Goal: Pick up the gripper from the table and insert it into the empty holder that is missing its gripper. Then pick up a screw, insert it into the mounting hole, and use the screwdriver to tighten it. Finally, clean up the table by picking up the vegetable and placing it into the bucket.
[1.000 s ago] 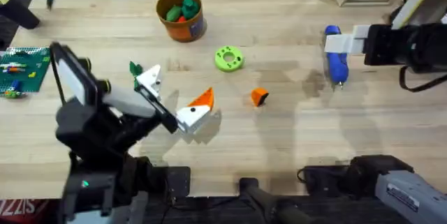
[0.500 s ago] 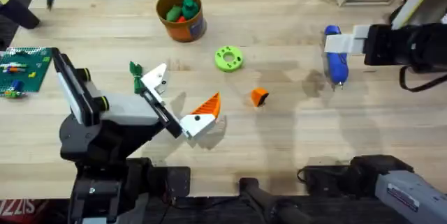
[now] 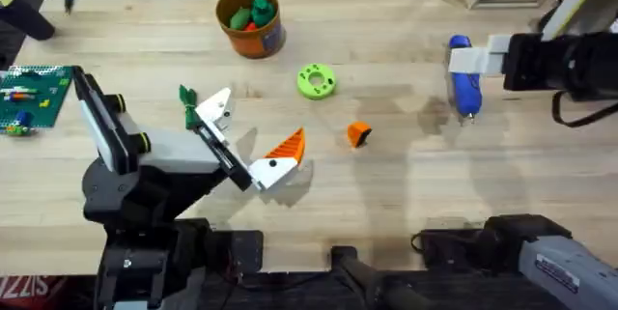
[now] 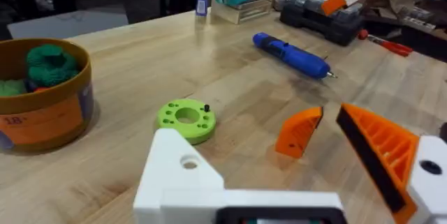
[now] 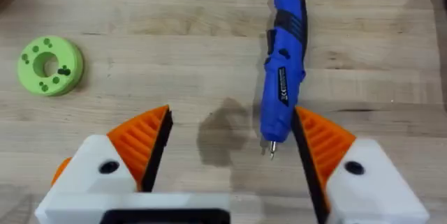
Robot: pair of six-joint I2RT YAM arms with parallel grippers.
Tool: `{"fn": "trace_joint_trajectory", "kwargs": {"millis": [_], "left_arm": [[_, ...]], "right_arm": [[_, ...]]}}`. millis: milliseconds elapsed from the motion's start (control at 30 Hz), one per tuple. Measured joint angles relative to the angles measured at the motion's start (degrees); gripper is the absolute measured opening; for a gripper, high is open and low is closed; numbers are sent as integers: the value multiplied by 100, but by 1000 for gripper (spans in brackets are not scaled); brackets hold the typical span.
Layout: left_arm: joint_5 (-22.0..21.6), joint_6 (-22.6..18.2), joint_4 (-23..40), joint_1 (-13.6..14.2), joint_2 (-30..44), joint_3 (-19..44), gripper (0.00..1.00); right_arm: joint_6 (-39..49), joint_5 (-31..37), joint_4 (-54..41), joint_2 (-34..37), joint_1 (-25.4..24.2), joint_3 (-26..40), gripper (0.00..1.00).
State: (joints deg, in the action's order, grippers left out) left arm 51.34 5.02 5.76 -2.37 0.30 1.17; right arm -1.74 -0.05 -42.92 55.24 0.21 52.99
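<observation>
Two robot arms over the table, both with fingers spread

The left arm reaches out low from the lower left, and its left gripper [image 3: 245,139] is wide open; one white finger has an orange pad [image 4: 380,155], the other finger [image 4: 178,175] is bare white. The right arm comes in from the right, and its right gripper [image 5: 230,158] is open too, with both orange pads on

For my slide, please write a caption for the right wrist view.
Open right gripper hovers over the blue screwdriver lying on the table, green ring disc nearby.
</observation>
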Motion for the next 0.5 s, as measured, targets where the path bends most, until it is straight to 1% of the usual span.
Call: {"fn": "trace_joint_trajectory", "kwargs": {"millis": [67, 200, 300, 400, 500], "left_arm": [[-14, -91, -2, 0, 2, 0, 985], [-16, -612, -2, 0, 2, 0, 986], [-16, -905, -2, 0, 1, 0, 986], [-14, -1054, -2, 0, 2, 0, 985], [-7, -1129, -1, 0, 2, 0, 984]], "right_arm": [[0, 0, 0, 0, 0, 0, 994], [0, 0, 11, 0, 0, 0, 993], [0, 0, 11, 0, 0, 0, 994], [0, -48, 31, 0, 0, 0, 994], [-2, -384, 51, 0, 2, 0, 994]]}}
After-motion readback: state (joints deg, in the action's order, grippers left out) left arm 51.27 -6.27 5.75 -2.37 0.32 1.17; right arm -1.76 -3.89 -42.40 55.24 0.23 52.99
